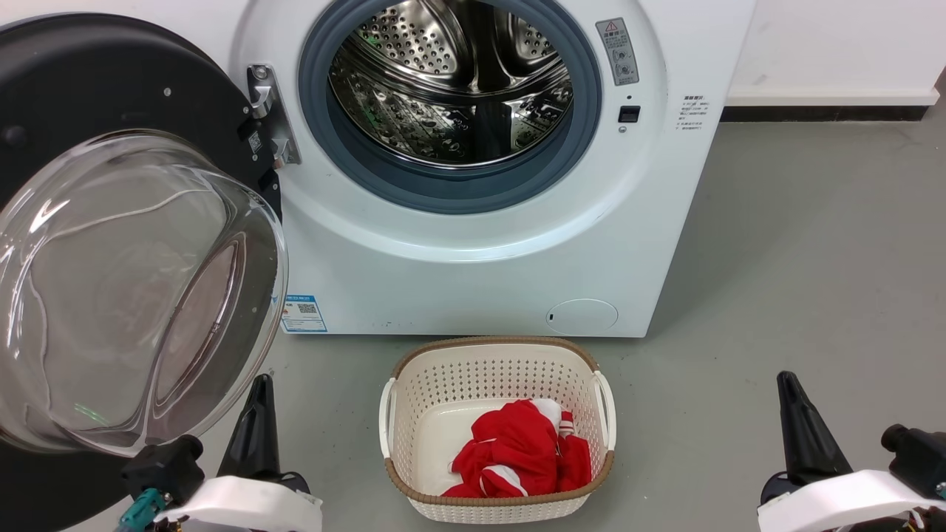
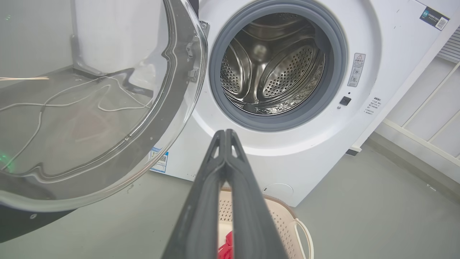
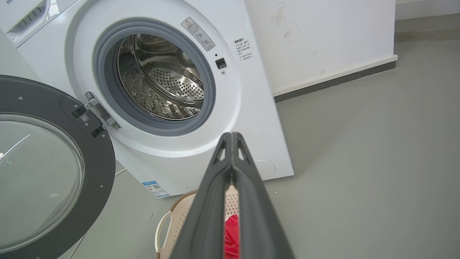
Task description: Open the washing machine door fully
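The white washing machine (image 1: 473, 281) stands ahead with its steel drum (image 1: 451, 81) exposed inside a grey-blue rubber ring. The washing machine door (image 1: 96, 96), a black disc with a clear bulging glass bowl (image 1: 133, 288), is swung far out to the left on its hinge (image 1: 270, 118). My left gripper (image 1: 260, 380) is shut and empty, low at the left just beside the glass bowl's lower edge. My right gripper (image 1: 785, 378) is shut and empty at the lower right, away from the machine. In the wrist views the left gripper (image 2: 225, 131) and the right gripper (image 3: 231, 133) have their tips together.
A cream perforated laundry basket (image 1: 495, 362) with a red and white garment (image 1: 521, 458) sits on the grey floor in front of the machine, between my arms. A white wall with a dark skirting strip (image 1: 820, 113) runs at the right.
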